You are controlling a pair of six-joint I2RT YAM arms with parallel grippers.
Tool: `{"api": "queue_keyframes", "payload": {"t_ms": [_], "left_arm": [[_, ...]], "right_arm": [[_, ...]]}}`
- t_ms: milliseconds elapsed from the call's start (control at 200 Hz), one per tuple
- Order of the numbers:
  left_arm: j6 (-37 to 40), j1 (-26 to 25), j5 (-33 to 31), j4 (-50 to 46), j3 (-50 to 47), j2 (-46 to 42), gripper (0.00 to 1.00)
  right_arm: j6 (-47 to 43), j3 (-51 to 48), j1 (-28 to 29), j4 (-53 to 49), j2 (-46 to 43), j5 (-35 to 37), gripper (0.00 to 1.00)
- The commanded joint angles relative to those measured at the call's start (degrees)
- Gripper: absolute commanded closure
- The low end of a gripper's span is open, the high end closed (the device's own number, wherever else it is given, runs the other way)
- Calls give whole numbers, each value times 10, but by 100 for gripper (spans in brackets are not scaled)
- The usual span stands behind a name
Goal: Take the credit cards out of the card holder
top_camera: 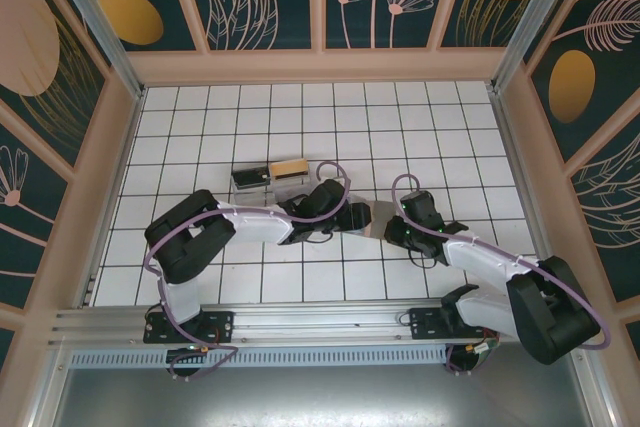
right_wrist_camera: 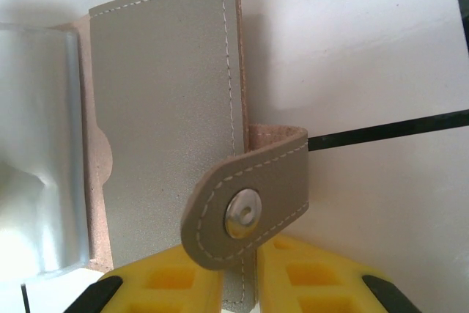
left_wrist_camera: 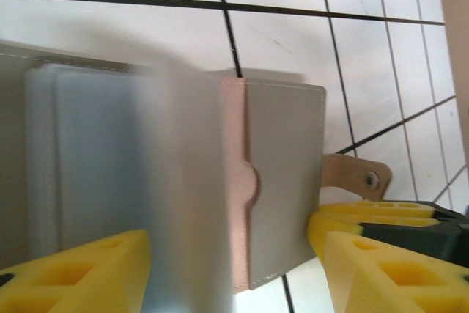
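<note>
Because your right end effector [right_wrist_camera: 254, 273] is pinched on just the near rim of the flat grey stitched leather-look card holder [right_wrist_camera: 161, 93], right beside its rounded snap strap [right_wrist_camera: 245, 207], I judge a slip to be the main risk. A sideways tug on the cards can drag the holder out of that narrow bite, or swing it round on the white tiled worktop [right_wrist_camera: 381, 56].

Your left end effector [left_wrist_camera: 227, 247] stands with its yellow fingers well apart, gripping nothing that I can make out. The clear plastic card sleeves sit stacked inside the holder beside its pinkish lining, so closing now could catch the lining edge or several sleeves at once. A blurred grey sheet close to that lens hides part of the stack, and I cannot tell whether it is a card.

In the left wrist view the sleeves lie at 11 o'clock from the end effector and the holder's grey pocket at 1 o'clock. From above, the holder lies between both end effectors, near the worktop's centre.
</note>
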Motion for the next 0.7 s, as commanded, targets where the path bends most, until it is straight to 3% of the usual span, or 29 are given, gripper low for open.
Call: {"api": "queue_keyframes", "payload": {"t_ms": [0, 65, 135, 310, 400, 520, 695], "left_arm": [[-12, -3, 33, 37, -3, 19, 35], [-14, -3, 33, 37, -1, 24, 35], [-14, -3, 31, 33, 1, 26, 35], [-13, -3, 24, 27, 0, 19, 35], [-10, -3, 18, 23, -1, 14, 36], [-8, -3, 13, 21, -2, 12, 36], [-10, -3, 16, 23, -2, 12, 36]], "right_arm": [[-2, 7, -4, -10, 3, 3, 79], [-2, 7, -5, -12, -4, 6, 77], [0, 7, -5, -20, -20, 17, 69], [14, 11, -5, -48, -90, 32, 66], [14, 12, -5, -46, -112, 16, 70], [12, 20, -2, -34, -103, -12, 87], [0, 30, -1, -32, -53, -11, 87]]}}
